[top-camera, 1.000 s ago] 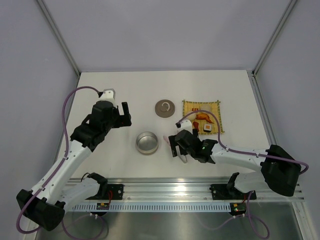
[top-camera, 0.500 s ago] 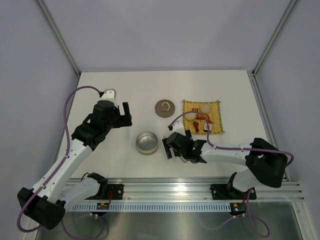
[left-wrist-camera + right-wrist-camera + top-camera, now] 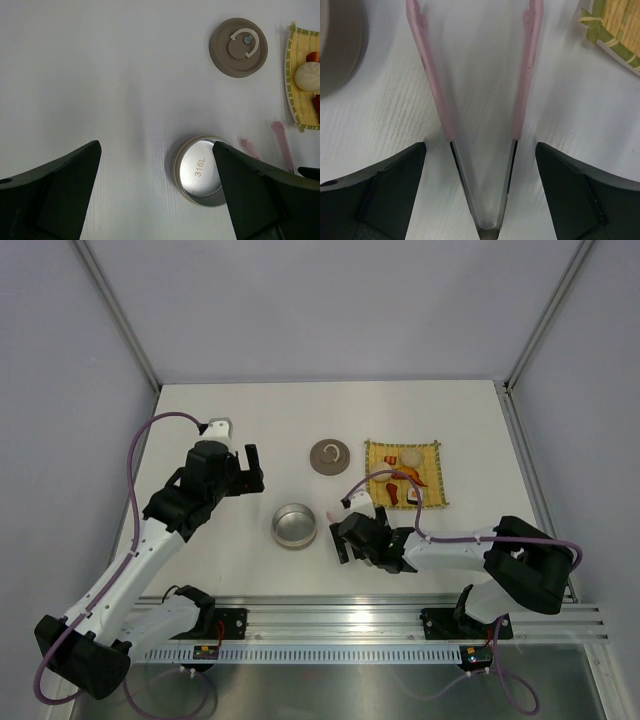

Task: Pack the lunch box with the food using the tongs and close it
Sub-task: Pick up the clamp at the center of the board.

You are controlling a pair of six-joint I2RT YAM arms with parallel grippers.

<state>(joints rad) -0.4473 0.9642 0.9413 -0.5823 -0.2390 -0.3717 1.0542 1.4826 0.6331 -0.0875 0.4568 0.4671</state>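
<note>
- Right hand [image 3: 350,538] has shifted inward and, wide open, straddles the slim pink-armed metal tongs [image 3: 434,90] on the tabletop [image 3: 250,420], apparently for pickup.
- Left hand [image 3: 156,160] hangs open, facing the empty round silver lunch box [image 3: 200,172].

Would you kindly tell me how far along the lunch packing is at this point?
Done: nothing; the lunch box is empty, its lid lies apart, the food sits on the mat. In hand: the open right gripper brackets the tongs, ungripped. Left: grasp, pack, close.
</note>
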